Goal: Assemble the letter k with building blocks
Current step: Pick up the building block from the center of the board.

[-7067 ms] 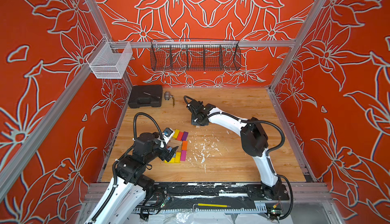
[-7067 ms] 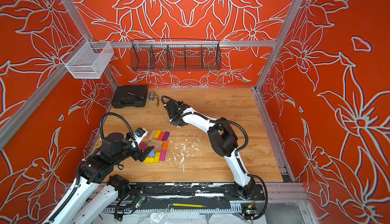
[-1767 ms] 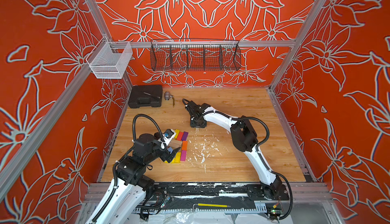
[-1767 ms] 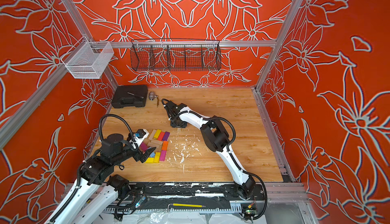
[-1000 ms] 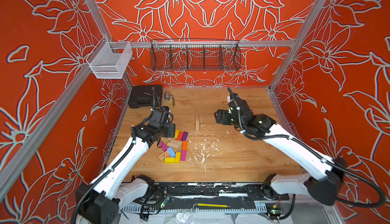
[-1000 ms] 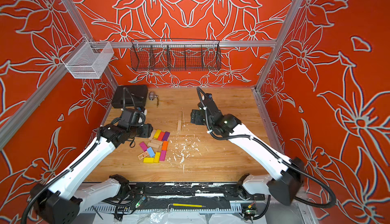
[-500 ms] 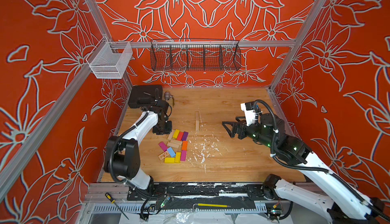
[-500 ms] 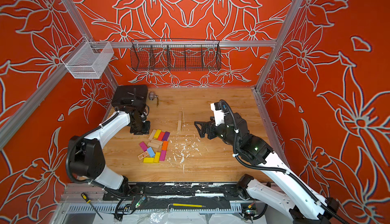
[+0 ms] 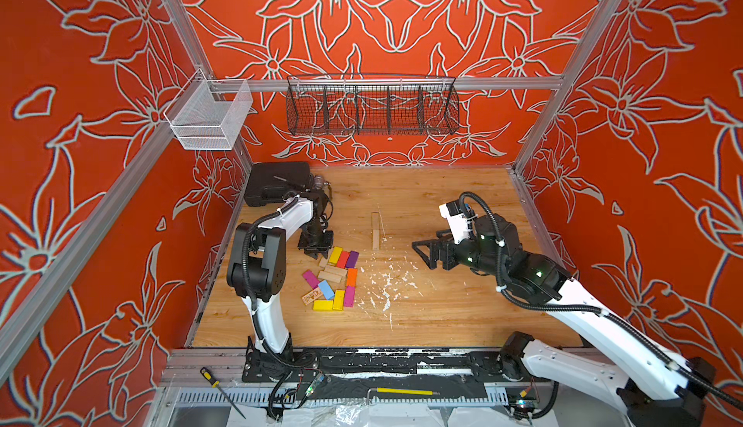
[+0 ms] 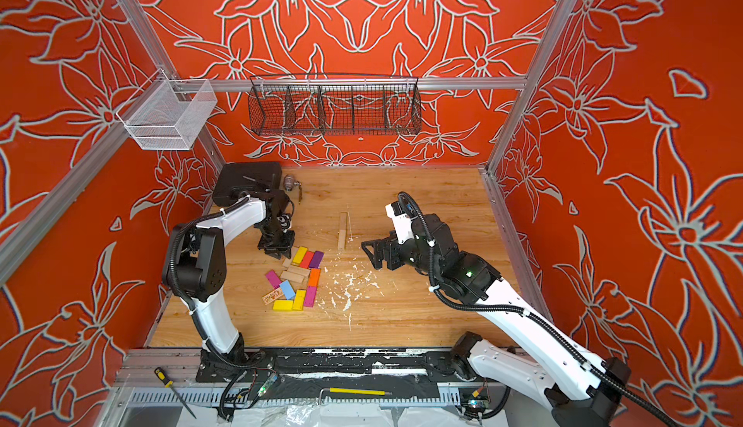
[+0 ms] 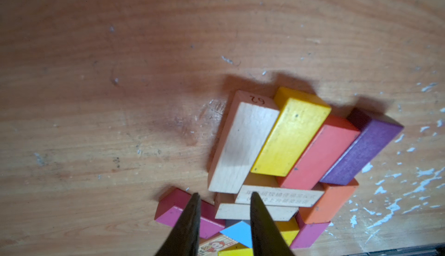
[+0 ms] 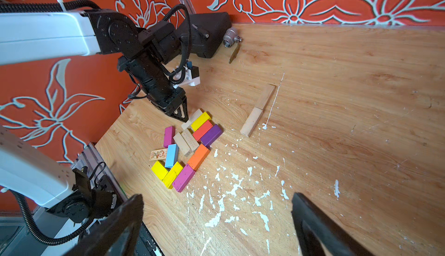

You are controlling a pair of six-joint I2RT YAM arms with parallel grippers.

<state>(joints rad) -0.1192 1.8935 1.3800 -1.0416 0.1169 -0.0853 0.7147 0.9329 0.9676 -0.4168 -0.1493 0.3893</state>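
The left gripper (image 9: 317, 251) hangs over the far edge of a cluster of small coloured and plain wooden building blocks (image 9: 336, 277) lying towards the left of the wooden bench (image 9: 450, 316). Its jaws are narrowly apart with nothing between them. Two plain wooden planks (image 9: 376, 230) lie end to end nearer the middle. The right gripper (image 9: 422, 253) hovers to their right, jaws spread wide, empty.
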